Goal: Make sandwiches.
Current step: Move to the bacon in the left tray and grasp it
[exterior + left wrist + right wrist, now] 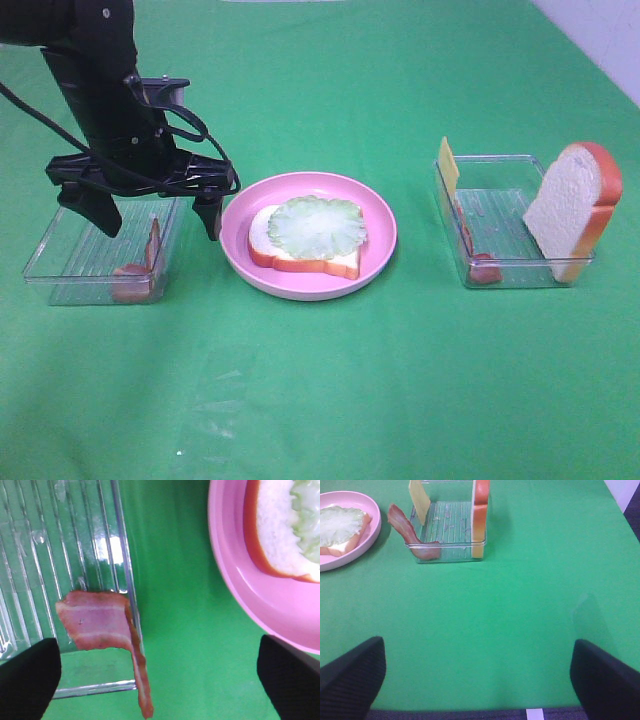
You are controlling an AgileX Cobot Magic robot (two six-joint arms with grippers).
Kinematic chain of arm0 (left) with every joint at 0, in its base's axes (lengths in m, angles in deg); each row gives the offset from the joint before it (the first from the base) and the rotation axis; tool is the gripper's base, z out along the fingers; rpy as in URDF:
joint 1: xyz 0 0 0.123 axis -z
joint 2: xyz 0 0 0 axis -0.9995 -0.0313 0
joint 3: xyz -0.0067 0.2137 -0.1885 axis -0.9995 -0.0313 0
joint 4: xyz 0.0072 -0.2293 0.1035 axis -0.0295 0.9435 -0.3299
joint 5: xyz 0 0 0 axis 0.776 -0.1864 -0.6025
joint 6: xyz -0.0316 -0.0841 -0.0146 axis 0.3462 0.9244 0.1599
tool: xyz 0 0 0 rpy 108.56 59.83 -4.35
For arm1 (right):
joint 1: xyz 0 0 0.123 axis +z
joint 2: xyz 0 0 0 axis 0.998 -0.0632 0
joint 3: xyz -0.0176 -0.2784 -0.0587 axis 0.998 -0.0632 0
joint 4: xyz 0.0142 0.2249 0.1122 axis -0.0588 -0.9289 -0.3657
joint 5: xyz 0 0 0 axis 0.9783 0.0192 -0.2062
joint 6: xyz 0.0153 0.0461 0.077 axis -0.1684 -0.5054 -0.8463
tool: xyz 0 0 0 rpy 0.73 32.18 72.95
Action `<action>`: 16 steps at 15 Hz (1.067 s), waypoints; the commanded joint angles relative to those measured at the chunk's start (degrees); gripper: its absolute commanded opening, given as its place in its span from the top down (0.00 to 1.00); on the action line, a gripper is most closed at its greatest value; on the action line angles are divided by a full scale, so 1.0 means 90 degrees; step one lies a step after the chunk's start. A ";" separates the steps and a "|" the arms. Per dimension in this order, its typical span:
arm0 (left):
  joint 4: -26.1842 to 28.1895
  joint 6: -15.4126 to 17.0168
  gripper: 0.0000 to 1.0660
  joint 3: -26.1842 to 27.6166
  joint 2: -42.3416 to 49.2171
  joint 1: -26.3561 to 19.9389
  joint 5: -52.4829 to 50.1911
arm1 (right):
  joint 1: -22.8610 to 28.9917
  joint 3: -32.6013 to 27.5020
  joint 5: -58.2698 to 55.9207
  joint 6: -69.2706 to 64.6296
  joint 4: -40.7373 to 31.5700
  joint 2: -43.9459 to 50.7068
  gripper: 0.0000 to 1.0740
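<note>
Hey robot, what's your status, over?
Left gripper open, above bacon at left tray. Right gripper open, empty. Bread and lettuce on plate. Nothing blocking.

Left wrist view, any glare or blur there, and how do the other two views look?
Left wrist: white glare on the ribbed floor of the tray; the bacon is sharp. Right wrist: the fingers are soft dark blurs, the rest is clear. Exterior high: even light, soft shadow beside the plate.

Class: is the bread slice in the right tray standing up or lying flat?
Standing, tilted: the bread slice rests on its edge, leaning at the clear tray's right end.
</note>
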State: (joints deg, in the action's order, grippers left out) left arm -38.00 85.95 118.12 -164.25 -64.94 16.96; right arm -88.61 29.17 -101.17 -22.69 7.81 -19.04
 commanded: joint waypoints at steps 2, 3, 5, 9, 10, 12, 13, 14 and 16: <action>0.0070 -0.0153 0.06 -0.0064 -0.0197 -0.0025 0.0229 | 0.0006 -0.0019 0.0032 0.0083 -0.0019 0.0108 0.11; 0.0095 -0.0166 0.06 -0.0064 -0.0229 -0.0025 0.0223 | 0.0006 -0.0019 0.0032 0.0083 -0.0019 0.0108 0.11; 0.0166 -0.0204 0.06 -0.0064 -0.0325 -0.0025 0.0089 | 0.0006 -0.0019 0.0032 0.0083 -0.0019 0.0108 0.11; 0.0178 -0.0267 0.10 -0.0064 -0.0337 -0.0025 0.0108 | 0.0006 -0.0019 0.0032 0.0083 -0.0019 0.0108 0.11; 0.0191 -0.0267 0.15 -0.0064 -0.0337 -0.0025 0.0108 | 0.0006 -0.0019 0.0032 0.0083 -0.0019 0.0108 0.11; 0.0191 -0.0267 0.25 -0.0064 -0.0337 -0.0025 0.0115 | 0.0006 -0.0019 0.0032 0.0083 -0.0019 0.0108 0.11; 0.0191 -0.0267 0.25 -0.0064 -0.0337 -0.0025 0.0115 | 0.0006 -0.0019 0.0032 0.0083 -0.0019 0.0108 0.11; 0.0185 -0.0267 0.25 -0.0064 -0.0337 -0.0025 0.0121 | 0.0006 -0.0019 0.0032 0.0083 -0.0019 0.0108 0.11; 0.0223 -0.0267 0.25 -0.0064 -0.0337 -0.0025 0.0121 | 0.0006 -0.0019 0.0032 0.0083 -0.0019 0.0108 0.11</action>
State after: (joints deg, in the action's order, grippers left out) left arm -36.51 83.72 117.90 -167.06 -65.17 17.82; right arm -88.61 29.17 -101.17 -22.69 7.81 -19.04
